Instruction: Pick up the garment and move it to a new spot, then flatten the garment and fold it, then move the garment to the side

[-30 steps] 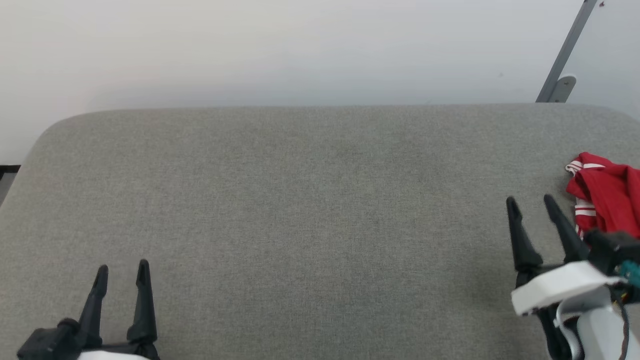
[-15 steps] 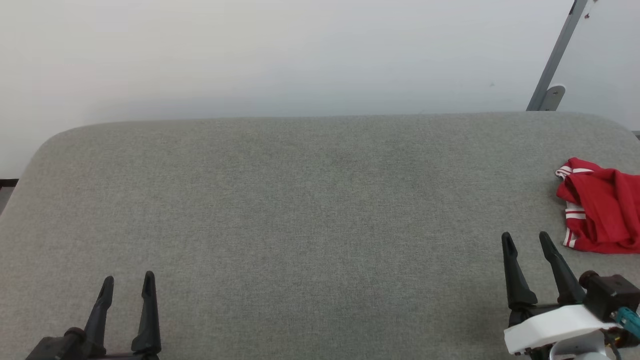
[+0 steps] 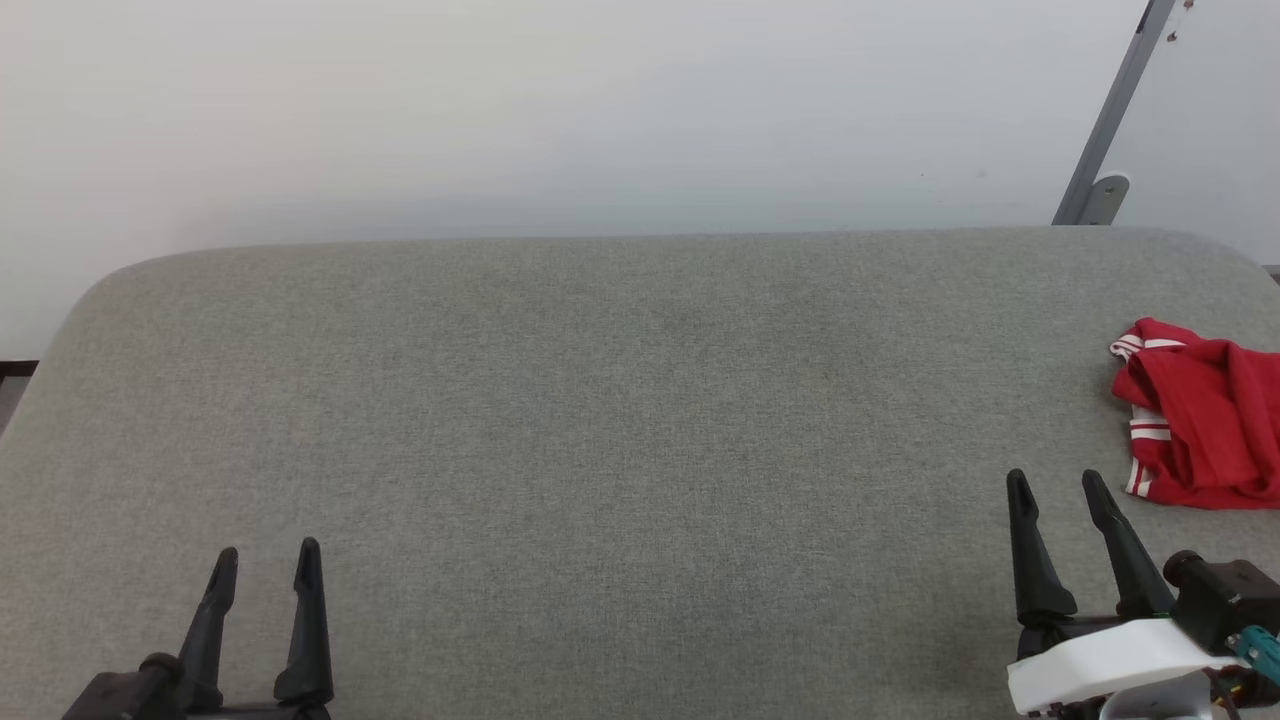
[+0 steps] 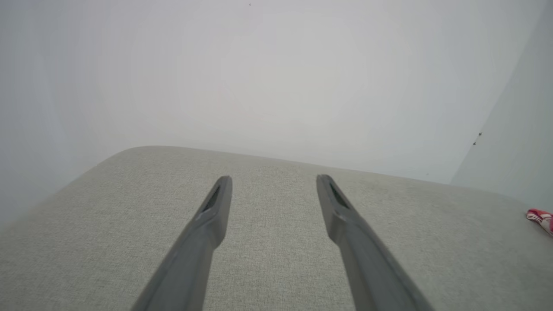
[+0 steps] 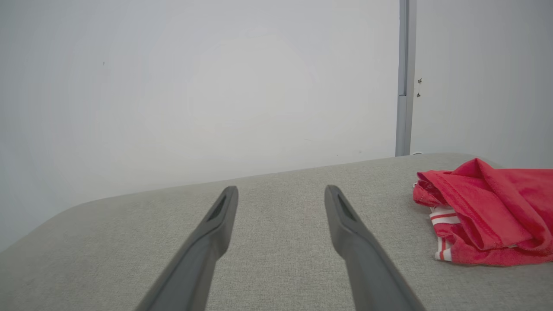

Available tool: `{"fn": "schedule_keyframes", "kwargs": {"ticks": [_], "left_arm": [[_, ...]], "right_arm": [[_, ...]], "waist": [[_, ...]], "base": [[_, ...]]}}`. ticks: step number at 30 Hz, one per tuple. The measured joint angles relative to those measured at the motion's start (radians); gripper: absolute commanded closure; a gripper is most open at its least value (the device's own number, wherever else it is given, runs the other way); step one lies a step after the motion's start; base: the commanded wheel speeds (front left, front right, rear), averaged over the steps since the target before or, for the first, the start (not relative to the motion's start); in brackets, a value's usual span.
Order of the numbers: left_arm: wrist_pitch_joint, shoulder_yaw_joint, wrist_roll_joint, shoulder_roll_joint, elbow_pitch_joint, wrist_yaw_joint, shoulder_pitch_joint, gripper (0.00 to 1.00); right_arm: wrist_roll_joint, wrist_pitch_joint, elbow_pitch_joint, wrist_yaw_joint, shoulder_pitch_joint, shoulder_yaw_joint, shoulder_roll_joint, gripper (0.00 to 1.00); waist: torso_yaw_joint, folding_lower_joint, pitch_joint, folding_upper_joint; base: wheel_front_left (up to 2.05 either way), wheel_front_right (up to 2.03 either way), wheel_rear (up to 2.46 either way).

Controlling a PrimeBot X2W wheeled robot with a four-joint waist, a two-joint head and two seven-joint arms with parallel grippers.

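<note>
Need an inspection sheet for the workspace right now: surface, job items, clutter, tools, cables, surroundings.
Surface: grey fabric surface with rounded far corners, flat and smooth.
Job's things: garment, red with red-white striped trim, crumpled at the surface's right side; cut off by the head view's right edge.
Clutter: nothing seen.
Tools: left tool open, holding nothing, low at the near left. Right tool open, holding nothing, near the garment but apart from it.
Cables: a teal plug and short wires at the right wrist; nothing on the surface.
Surroundings: plain white wall behind; grey metal post at the far right.
</note>
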Motion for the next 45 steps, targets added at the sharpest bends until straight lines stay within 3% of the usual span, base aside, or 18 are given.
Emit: {"fn": "schedule_keyframes", "kwargs": {"ticks": [3,4,11,45], "left_arm": [[0.000,0.006,0.008,-0.004,-0.010,0.000,0.000,0.00],[0.000,0.011,0.015,-0.007,-0.012,0.000,0.000,1.00],[0.008,0.005,0.003,-0.030,0.045,0.000,0.007,1.00],[0.147,0.010,-0.522,-0.042,0.114,0.000,-0.087,1.00]], "right_arm": [[-0.005,0.006,-0.002,0.000,0.000,-0.004,0.004,0.00],[-0.005,0.008,-0.002,0.000,0.000,-0.006,0.006,1.00],[0.010,0.014,0.053,0.000,0.030,-0.005,0.013,1.00],[0.519,0.149,0.063,0.000,-0.021,-0.037,0.028,1.00]], "waist": [[0.002,0.0000,-0.001,0.0000],[0.003,0.0000,-0.001,0.0000],[0.003,0.0000,-0.001,0.0000],[-0.001,0.0000,0.008,0.0000]], "base": [[0.00,0.00,0.00],[0.00,0.00,0.00],[0.00,0.00,0.00],[0.00,0.00,0.00]]}}
